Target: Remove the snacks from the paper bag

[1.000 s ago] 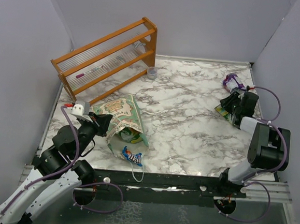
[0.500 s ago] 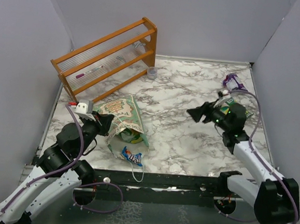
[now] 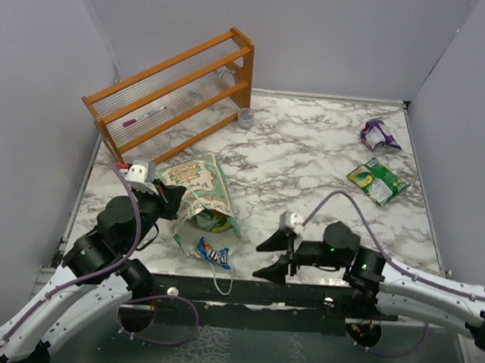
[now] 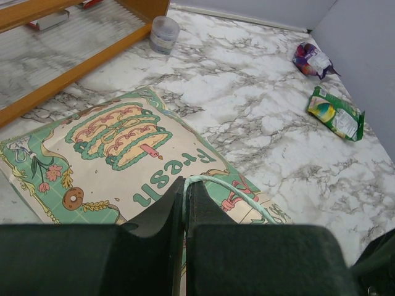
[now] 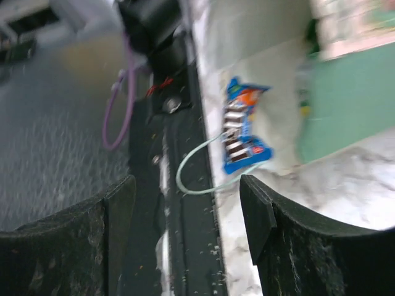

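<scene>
The paper bag (image 3: 193, 184) is seen lying on its side on the near left part of the marble table (image 3: 312, 153), with its cream printed front facing up and its mouth turned toward the near edge. The left claw (image 4: 185, 192) is closed tight on the bag's pale green cord handle (image 4: 229, 187), which is pinched between the two fingers just above the printed front. A green and yellow packet (image 3: 213, 221) is visible inside the mouth of the bag.

A blue packet (image 3: 214, 252) is found in the bag's open mouth, close to the near edge. A second cord loop (image 3: 223, 279) is seen beside it, reaching over the dark rail at the table's front.

The right claw (image 3: 263, 259) is held low over the near edge, to the right of the blue packet and apart from it. Its jaws are spread wide and nothing is gripped between them.

Two more packets are placed well apart from the bag, on the far right of the table: a green packet (image 3: 379, 180) and, beyond it near the back corner, a purple packet (image 3: 379, 135).

The orange wooden rack (image 3: 174, 92) is set at the far left, with a small clear cup (image 3: 246, 118) just beside its right end.
</scene>
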Controlling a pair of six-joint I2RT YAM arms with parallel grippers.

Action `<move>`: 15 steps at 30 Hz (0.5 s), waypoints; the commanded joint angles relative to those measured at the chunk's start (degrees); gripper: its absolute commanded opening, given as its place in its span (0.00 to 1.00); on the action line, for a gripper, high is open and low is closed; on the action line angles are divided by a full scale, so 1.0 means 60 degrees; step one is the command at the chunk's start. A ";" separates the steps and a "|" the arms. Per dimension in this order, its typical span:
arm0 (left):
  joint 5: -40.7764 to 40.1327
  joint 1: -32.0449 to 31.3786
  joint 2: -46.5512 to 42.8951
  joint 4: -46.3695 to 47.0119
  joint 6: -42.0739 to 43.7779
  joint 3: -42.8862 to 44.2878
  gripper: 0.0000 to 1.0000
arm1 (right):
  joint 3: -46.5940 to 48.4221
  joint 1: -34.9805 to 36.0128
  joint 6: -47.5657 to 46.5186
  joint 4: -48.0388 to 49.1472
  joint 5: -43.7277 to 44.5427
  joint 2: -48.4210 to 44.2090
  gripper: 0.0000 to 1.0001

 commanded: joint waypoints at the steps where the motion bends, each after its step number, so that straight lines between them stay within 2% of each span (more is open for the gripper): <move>1: -0.0310 0.0010 0.0008 0.0058 -0.0051 0.0047 0.00 | 0.0534 0.3027 -0.1224 0.0419 0.3397 0.2085 0.69; 3: -0.0305 0.0003 0.0048 0.0029 -0.0064 0.0060 0.00 | 0.1063 0.4045 -0.1839 0.0654 0.4557 0.3227 0.68; 6: -0.0332 0.0002 0.0100 0.0016 -0.0081 0.0064 0.00 | 0.1546 0.4697 -0.2597 0.1444 0.5654 0.4637 0.68; 12: -0.0307 0.0010 0.0176 -0.0019 -0.0103 0.0079 0.00 | 0.1954 0.5066 -0.3884 0.3197 0.6543 0.6459 0.67; 15: -0.0268 0.0006 0.0165 -0.0004 -0.0097 0.0078 0.00 | 0.2293 0.5081 -0.4018 0.3735 0.6946 0.7420 0.65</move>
